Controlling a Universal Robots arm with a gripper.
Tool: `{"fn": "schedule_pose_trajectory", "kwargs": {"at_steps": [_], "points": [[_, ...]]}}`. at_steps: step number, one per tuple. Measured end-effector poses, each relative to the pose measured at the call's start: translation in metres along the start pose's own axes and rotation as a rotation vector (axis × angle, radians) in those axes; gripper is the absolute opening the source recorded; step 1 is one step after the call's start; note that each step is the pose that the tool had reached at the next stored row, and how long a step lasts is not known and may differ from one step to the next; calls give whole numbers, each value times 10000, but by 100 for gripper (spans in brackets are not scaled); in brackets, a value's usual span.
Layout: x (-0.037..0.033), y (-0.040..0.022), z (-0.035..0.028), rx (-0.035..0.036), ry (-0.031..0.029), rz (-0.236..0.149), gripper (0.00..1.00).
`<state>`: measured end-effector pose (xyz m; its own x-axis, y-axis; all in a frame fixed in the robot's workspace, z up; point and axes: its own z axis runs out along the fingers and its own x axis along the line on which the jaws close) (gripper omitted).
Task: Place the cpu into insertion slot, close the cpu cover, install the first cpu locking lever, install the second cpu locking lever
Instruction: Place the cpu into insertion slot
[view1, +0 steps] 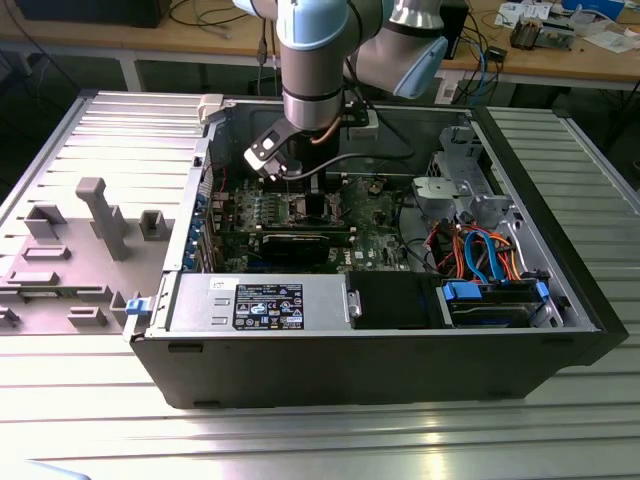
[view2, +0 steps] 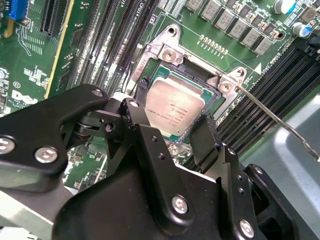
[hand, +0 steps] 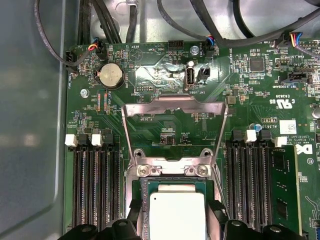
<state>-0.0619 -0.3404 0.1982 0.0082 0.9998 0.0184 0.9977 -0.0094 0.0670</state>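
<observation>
— What's the pincer (view2: 169, 120) got?
— The cpu (view2: 175, 107). It's about half open, with its fingers (hand: 136, 214) against two opposite edges of the chip. The chip lies flat in the slot (view2: 192, 71), right between them.
— Cover down?
— No. The cover (hand: 175, 104) stands open, tilted back beyond the fingertips, and green board (hand: 250, 100) shows through its window. A thin wire lever (view2: 275, 120) runs off from the slot's corner to one side of the pincer, over the memory sockets (view2: 272, 82).
— Any writing?
— Plenty, but little I can make out. There are dark lines of print on the chip's silver top and white lettering all over the board. A black label (view1: 268, 305) sits on the grey box (view1: 195, 300) by the case's (view1: 350, 370) near wall, well away from the pincer.
— What's hidden?
— The chip's near edge is behind the pincer's black body, and the pins are under the chip. In the exterior view the arm (view1: 315, 60) stands in front of the slot, so I can't tell from there how the chip sits
</observation>
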Motion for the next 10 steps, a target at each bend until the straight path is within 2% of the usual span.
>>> {"fn": "schedule_pose_trajectory", "kwargs": {"at_steps": [10], "points": [[1,2,9,-1,0,1,61]]}}
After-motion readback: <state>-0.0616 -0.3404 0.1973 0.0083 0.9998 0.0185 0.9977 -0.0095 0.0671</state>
